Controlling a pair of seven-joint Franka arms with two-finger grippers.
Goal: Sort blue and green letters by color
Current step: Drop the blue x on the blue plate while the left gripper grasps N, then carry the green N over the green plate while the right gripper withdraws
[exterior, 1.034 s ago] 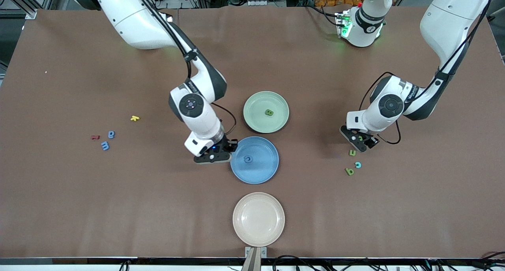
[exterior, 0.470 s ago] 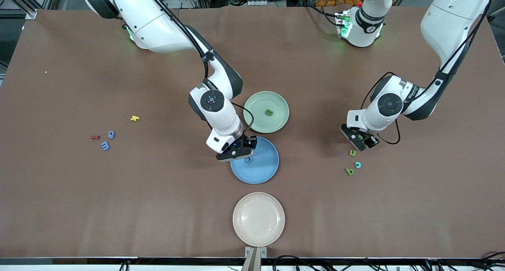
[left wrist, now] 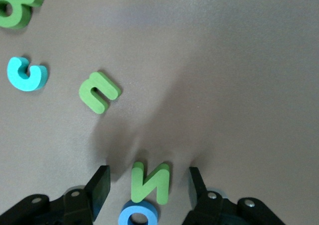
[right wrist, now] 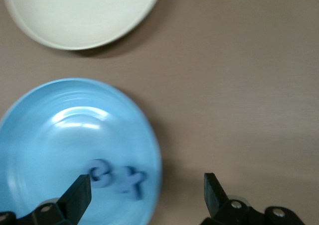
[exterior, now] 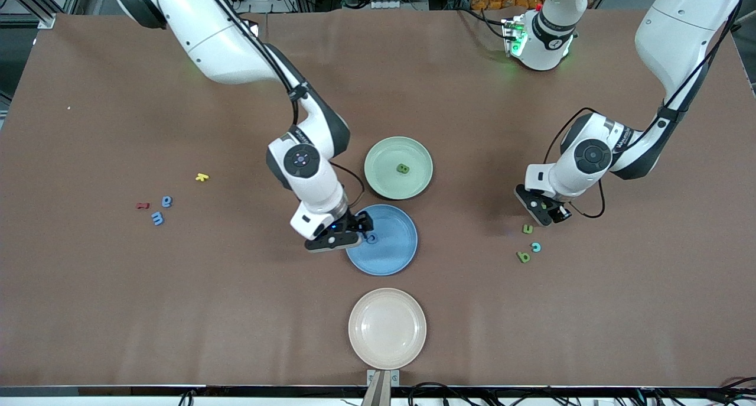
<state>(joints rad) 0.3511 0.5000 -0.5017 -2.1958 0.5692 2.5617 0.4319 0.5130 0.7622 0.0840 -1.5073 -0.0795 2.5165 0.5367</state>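
Slid back to blue plate (exterior: 393, 255) rim: right end effector (exterior: 358, 229), wide open, empty. Left end effector (left wrist: 148, 184) half open around soft, light green letter (left wrist: 149, 180); pinch side edges.

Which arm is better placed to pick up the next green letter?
The left arm. Its claw stands open around the green N on the table, with the other green letters close by. The right claw is open over the blue plate, away from any loose green letter.

Brown table (exterior: 118, 311): green plate (exterior: 384, 182), blue plate (exterior: 396, 258), cream plate (exterior: 387, 328), scattered letters (exterior: 523, 257).
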